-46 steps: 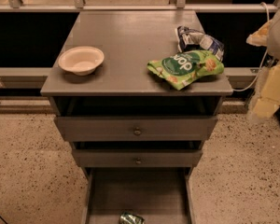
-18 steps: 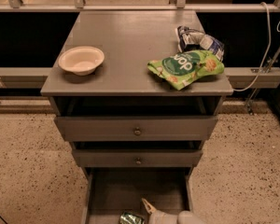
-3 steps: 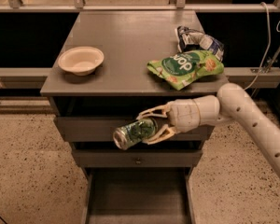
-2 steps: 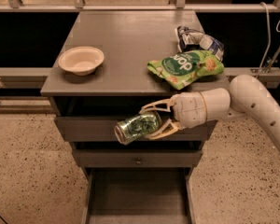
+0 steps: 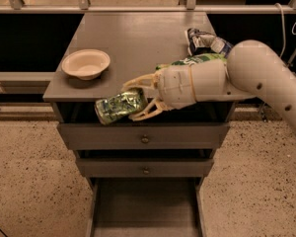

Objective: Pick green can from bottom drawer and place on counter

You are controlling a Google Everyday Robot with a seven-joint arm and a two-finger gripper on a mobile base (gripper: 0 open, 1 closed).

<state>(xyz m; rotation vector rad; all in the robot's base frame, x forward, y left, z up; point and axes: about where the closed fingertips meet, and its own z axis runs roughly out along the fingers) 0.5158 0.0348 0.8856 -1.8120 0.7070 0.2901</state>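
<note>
**Can in hand at counter edge**

Hand (image 5: 128,101) clamped round green can (image 5: 119,106), can lying sideways at front edge of counter (image 5: 133,38). Bowl (image 5: 86,63) nearby on counter, green bag (image 5: 197,59) partly hidden behind wrist. Bottom drawer (image 5: 145,209) open below.

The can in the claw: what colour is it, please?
Shiny green, camera view; the claw grips the can at the front edge of the counter.

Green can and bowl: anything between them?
Nothing: in the camera view only bare counter separates the bowl from the green can, which the pincer grips at the counter's front edge.
</note>
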